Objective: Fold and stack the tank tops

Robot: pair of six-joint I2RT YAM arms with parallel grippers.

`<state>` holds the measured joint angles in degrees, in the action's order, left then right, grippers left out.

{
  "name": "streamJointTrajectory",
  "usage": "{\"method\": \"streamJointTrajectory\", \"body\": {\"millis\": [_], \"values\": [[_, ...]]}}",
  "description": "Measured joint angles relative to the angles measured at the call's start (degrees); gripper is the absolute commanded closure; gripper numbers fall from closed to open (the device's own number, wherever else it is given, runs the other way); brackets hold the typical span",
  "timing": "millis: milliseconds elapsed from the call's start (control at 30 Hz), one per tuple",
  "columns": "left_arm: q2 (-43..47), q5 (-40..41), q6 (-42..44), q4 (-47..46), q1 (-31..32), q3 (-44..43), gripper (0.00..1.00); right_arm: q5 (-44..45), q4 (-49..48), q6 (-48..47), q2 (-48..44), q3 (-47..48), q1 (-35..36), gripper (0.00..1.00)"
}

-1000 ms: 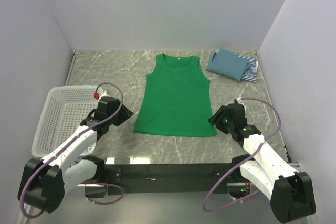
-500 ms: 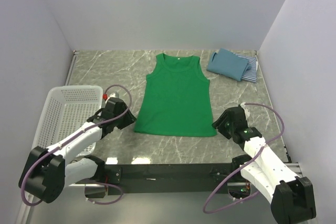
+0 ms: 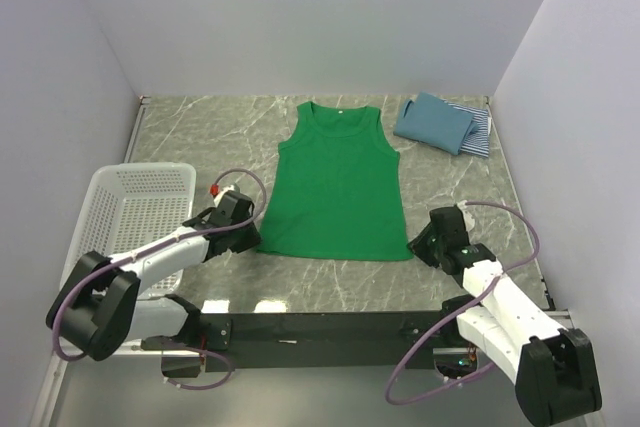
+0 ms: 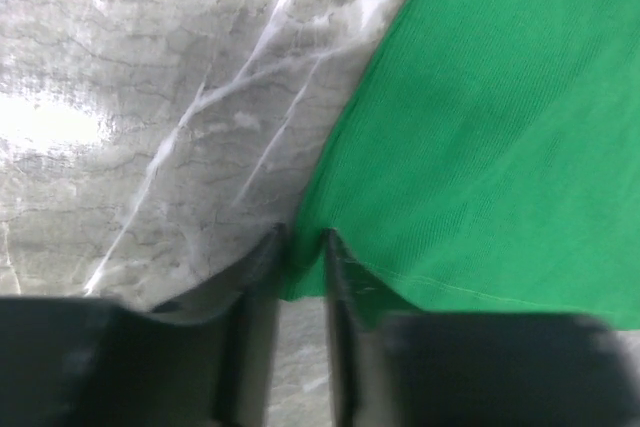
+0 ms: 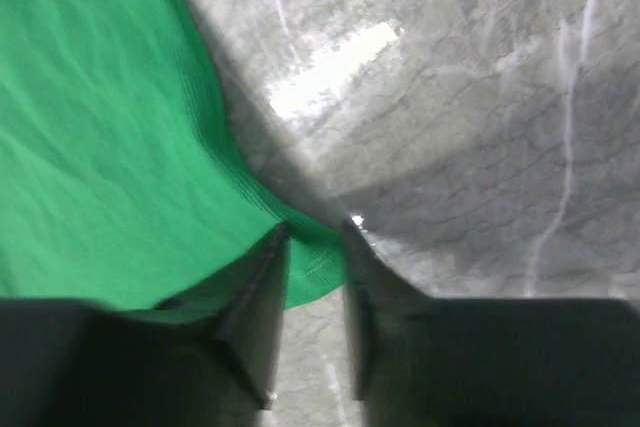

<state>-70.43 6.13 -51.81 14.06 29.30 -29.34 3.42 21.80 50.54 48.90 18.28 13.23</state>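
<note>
**Both grippers at the near hem corners of the green tank top**

1. Left gripper [image 3: 252,237]: low over the table [image 3: 200,137]. In the left wrist view the two fingers [image 4: 258,277] stand close together with only a narrow gap. The near-left hem corner of the green tank top [image 3: 340,187] sits in that gap, so the gripper reads as pinching this corner. The rest of the garment spreads ahead of the fingers and to their right; bare marbled surface lies ahead and to their left.

2. Right gripper [image 3: 422,245]: also low over the table. In the right wrist view its fingers [image 5: 262,287] are drawn equally near to each other. The near-right hem corner lies between them, and the hem rises in a small peak toward the right finger. This gripper likewise reads as pinching the corner. Green fabric extends ahead and to the left of the fingers; bare table lies ahead and to the right.

3. Green tank top: flat, spread open between the two grippers, neck opening at the end away from them.

4. Teal tank top [image 3: 432,122]: folded, well ahead of the right gripper near the far right corner. It rests on the striped tank top [image 3: 482,135], whose edge shows at its right.

5. Basket [image 3: 120,222]: white mesh, just outboard of the left gripper, to its left.
</note>
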Motion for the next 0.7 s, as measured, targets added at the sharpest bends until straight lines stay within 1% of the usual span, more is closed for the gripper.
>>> {"method": "streamJointTrajectory", "body": {"millis": [33, 67, 100, 133, 167, 267, 400, 533, 700], "values": [[-0.70, 0.20, -0.02, -0.07, 0.22, 0.00, 0.81, -0.04, 0.02, 0.17, -0.37, -0.02, 0.00, 0.81], [-1.11, 0.31, -0.22, -0.26, 0.35, 0.00, 0.85, -0.07, 0.02, 0.28, -0.76, -0.02, 0.00, 0.93], [-1.31, 0.61, -0.31, -0.52, 0.46, 0.00, 0.88, -0.15, 0.02, 0.31, -1.16, -0.02, 0.00, 0.97], [-1.42, 0.85, -0.26, -0.70, 0.63, 0.02, 0.95, -0.31, 0.07, 0.52, -1.53, -0.02, 0.00, 1.00], [-1.42, 0.92, -0.48, -0.83, 0.79, 0.07, 1.00, -0.33, 0.15, 0.59, -1.86, -0.02, 0.00, 1.00], [-1.25, 1.11, -0.46, -1.07, 1.36, 0.22, 0.99, -0.33, 1.38, 0.55, -3.06, 0.17, 0.00, 1.00], [0.70, 1.14, -1.07, -1.16, 2.23, 1.70, 0.99, -0.22, 4.90, -0.13, -6.93, 1.14, 0.00, 1.00], [4.42, 1.33, -3.02, -0.44, 4.61, 3.91, 0.99, -0.04, 8.24, -2.47, -8.94, 4.50, 0.00, 1.00], [11.41, 1.29, -6.75, 0.72, 8.17, 8.28, 0.99, -1.60, 8.55, -4.59, -9.01, 6.03, 1.03, 1.00]]}}
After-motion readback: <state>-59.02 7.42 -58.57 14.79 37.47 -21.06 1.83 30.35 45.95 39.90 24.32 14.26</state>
